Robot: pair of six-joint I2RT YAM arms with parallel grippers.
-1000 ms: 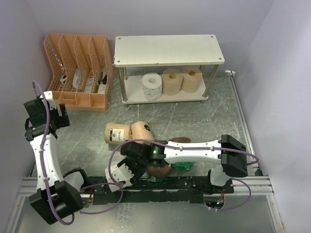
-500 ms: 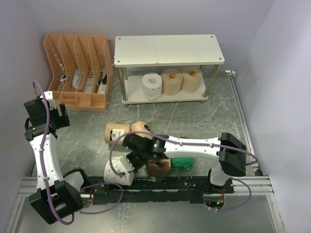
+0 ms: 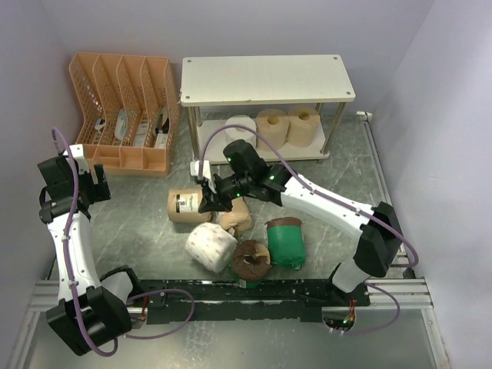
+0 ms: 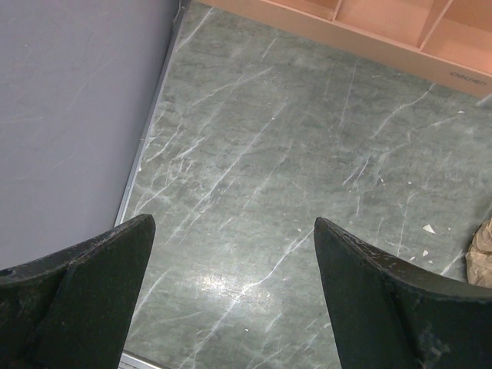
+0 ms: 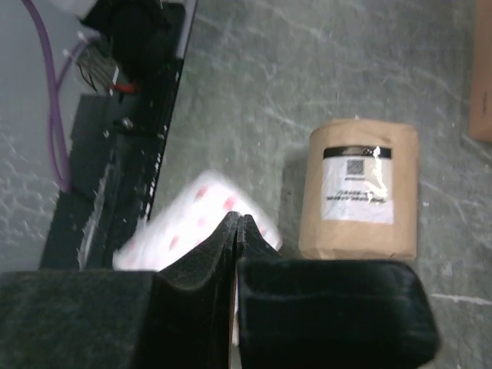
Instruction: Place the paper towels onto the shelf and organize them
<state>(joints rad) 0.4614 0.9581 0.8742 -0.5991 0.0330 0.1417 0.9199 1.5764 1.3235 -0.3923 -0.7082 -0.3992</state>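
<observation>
One roll [image 3: 238, 221] half behind right gripper [image 3: 205, 204]

3 paper towels [image 3: 271, 128] sit on the lower board [image 3: 265, 153] of the shelf [image 3: 265, 79], 5 others [image 3: 286, 243] before it

Eight rolls [image 3: 304, 127] are counted: two bare tan [image 3: 270, 129], one white [image 3: 244, 123], one dotted [image 3: 209, 247], two tan-wrapped [image 3: 184, 206], two green-wrapped [image 3: 285, 244]; one shelf [image 3: 269, 77]; one organizer [image 3: 123, 84].

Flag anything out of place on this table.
Five rolls sit jumbled on the table short of the shelf: two tan-wrapped rolls, one white dotted roll and two green-wrapped rolls, pointing different ways. Only three shelved rolls are on its lower tier.
</observation>
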